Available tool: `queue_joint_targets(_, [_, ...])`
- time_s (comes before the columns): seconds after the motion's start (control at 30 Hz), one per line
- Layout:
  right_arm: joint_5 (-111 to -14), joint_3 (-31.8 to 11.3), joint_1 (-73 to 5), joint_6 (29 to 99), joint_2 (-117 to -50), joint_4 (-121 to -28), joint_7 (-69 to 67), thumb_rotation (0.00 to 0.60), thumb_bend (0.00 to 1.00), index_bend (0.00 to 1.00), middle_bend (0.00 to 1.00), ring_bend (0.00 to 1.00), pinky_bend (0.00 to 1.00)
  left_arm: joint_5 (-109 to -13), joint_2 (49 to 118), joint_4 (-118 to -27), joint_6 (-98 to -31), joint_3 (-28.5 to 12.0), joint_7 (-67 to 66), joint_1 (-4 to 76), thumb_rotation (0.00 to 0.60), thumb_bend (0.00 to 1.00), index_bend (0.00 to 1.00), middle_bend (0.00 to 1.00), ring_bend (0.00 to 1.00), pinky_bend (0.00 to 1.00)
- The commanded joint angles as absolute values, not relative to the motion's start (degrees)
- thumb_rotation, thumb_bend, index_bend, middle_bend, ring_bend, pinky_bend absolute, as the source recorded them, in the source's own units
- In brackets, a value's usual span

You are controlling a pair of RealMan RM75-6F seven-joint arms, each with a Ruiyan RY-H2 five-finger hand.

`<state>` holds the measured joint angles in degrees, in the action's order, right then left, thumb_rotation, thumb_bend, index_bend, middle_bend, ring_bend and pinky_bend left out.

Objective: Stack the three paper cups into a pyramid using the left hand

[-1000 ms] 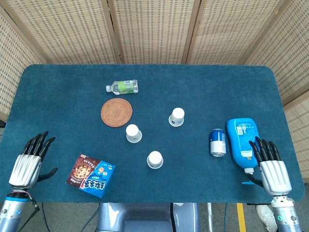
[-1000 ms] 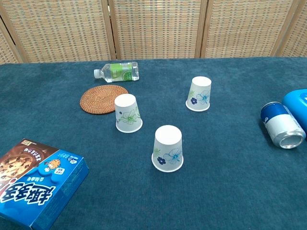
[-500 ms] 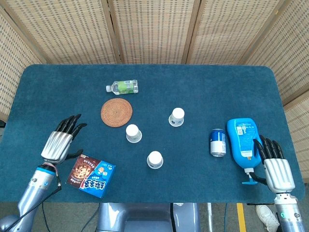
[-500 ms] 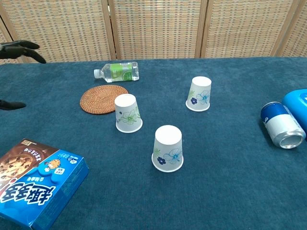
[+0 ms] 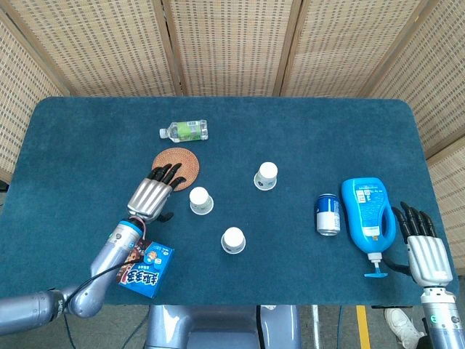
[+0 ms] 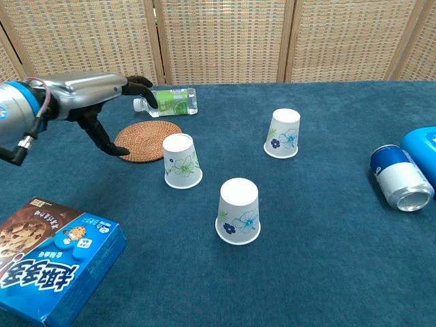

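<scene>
While all three paper cups stand upside down and well apart on the desk [image 5: 87, 138], nothing is stacked yet: the left cup [image 5: 201, 201] sits just beside the woven coaster [image 5: 175, 169], the near cup [image 5: 233, 240] lies toward the robot, and the far cup [image 5: 267, 175] stands off to the right. Within the last second the left hand [image 5: 151, 195] has swung in from the desk's near-left edge, passing over the snack box [image 5: 138, 264], and now hovers just left of the left cup, fingers [image 6: 139, 85] apart and holding nothing. That puts it in reach of a first grasp, so the approach looks nearly done. The right hand [image 5: 425, 251] has drawn back slightly and rests open, fingers spread, near the blue bottle [image 5: 365, 213] and soda can [image 5: 328, 214]. A water bottle [image 5: 185, 131] lies beyond the coaster.
</scene>
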<state>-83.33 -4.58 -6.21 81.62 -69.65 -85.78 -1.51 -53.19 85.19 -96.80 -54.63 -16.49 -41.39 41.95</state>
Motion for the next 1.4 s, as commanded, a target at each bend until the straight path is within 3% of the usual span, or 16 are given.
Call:
queue_joint_targets(0.03, [-82.96,-4.65,-6.08,81.39,-69.37,-85.52,-2.30,0.600,0.15,0.03,0.00,0.00,0.11,-47.91,88.67,-93.59,-53.97,-16.61,-44.95,46.08,0.600,0.26,0.20,0.00,0.00,0.09])
queue_joint_targets(0.57, [-81.18,-4.88,-6.11,79.63,-68.88,-84.25,-4.68,0.600,0.15,0.04,0.00,0.00,0.11,-39.36,96.50,-82.66,-52.94,-14.77,-47.05,54.73,0.600,0.27,0.23,0.00,0.00,0.09])
queue_joint_targets(0.77, [-80.78,-5.11,-6.20,79.26,-68.78,-83.77,-5.67,0.600,0.15,0.05,0.00,0.00,0.11,-38.75,98.77,-79.79,-53.22,-14.25,-46.45,56.02,0.600,0.29,0.41,0.00,0.00,0.11])
queue_joint_targets(0.97, [-80.22,-5.38,-6.35,78.62,-68.66,-83.22,-6.89,0.600,0.15,0.05,0.00,0.00,0.11,-38.94,100.07,-77.55,-53.05,-13.78,-45.50,56.90,0.600,0.30,0.44,0.00,0.00,0.11])
queue_joint_targets(1.4, [-78.92,-5.91,-7.29,76.15,-68.44,-82.31,-9.14,0.600,0.15,0.05,0.00,0.00,0.11,-35.68,101.76,-71.04,-50.12,-19.52,-46.30,65.26,0.600,0.30,0.40,0.00,0.00,0.11])
